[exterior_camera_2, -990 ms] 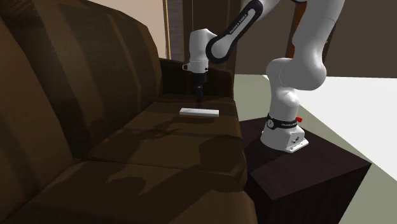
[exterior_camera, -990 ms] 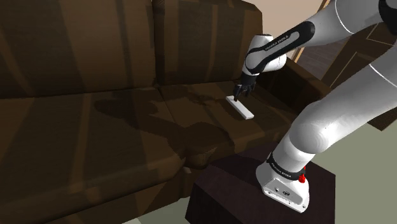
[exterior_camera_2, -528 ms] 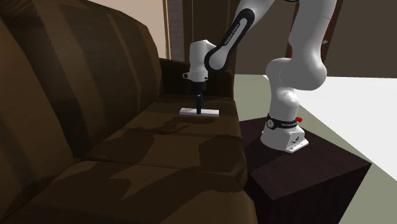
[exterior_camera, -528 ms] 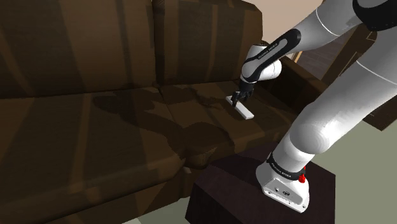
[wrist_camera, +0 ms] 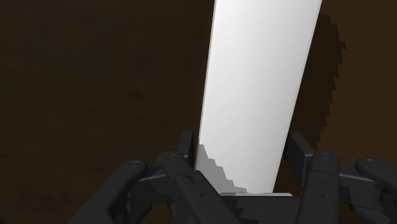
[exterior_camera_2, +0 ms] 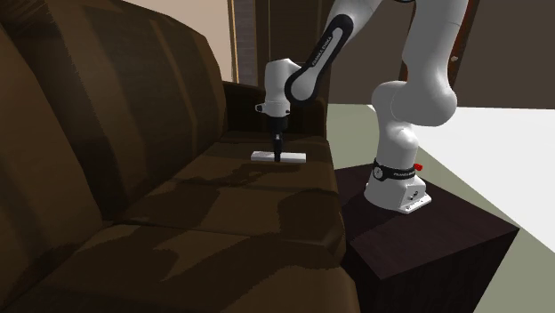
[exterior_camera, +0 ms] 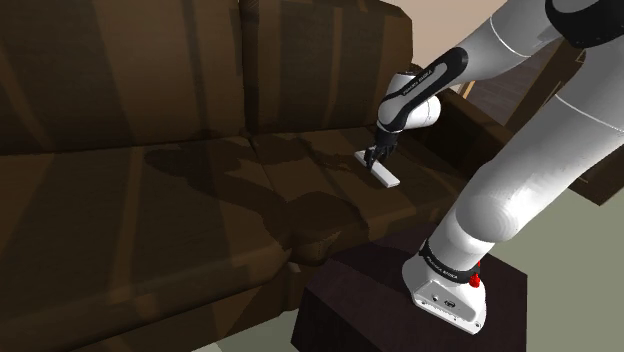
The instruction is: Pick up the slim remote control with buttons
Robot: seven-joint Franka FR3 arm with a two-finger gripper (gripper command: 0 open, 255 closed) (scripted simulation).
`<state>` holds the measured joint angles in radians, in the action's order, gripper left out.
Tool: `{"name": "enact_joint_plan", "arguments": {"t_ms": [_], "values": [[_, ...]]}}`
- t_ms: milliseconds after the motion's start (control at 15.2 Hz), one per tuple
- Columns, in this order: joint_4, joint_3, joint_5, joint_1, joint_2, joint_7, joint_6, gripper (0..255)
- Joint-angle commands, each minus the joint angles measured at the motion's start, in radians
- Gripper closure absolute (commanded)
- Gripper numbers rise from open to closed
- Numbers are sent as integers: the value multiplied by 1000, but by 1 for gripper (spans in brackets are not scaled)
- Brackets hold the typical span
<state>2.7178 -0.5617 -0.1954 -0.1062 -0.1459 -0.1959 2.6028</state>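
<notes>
A slim, plain white remote (exterior_camera: 386, 179) lies flat on the brown sofa's seat cushion (exterior_camera: 300, 165), near the armrest. No buttons show on its face. My black gripper (exterior_camera: 371, 160) points straight down onto the end of the remote (exterior_camera_2: 293, 157) farther from the stand. In the wrist view the remote (wrist_camera: 261, 83) runs away from the gripper (wrist_camera: 240, 159), and the fingers (wrist_camera: 186, 149) stand either side of its two long edges. The gripper is still open around the remote, which still rests on the cushion.
The sofa's backrest (exterior_camera: 150, 70) rises behind the seat and its armrest (exterior_camera_2: 307, 107) stands just past the remote. The dark box stand (exterior_camera: 370, 300) carrying the arm's base (exterior_camera_2: 396, 182) sits beside the sofa. Pale floor (exterior_camera_2: 498, 151) lies beyond.
The gripper has come down from above the remote onto it, and its fingers now straddle the remote's sides. The remote has not moved.
</notes>
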Motion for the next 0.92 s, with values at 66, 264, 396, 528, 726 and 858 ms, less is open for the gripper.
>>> {"name": "enact_joint_plan", "arguments": {"t_ms": [66,264,396,528,726,858], "values": [[0,0,0,0,2,-1,1,255],[-1,4,-12,-4,-17,7,-18,255],[-7,11,-30,-12,-50,20,-55,255],[-14,18,-44,-18,-81,30,-92,255],[-26,30,-59,-27,-126,42,-146,255],[-35,38,-66,-32,-153,48,-182,255]]}}
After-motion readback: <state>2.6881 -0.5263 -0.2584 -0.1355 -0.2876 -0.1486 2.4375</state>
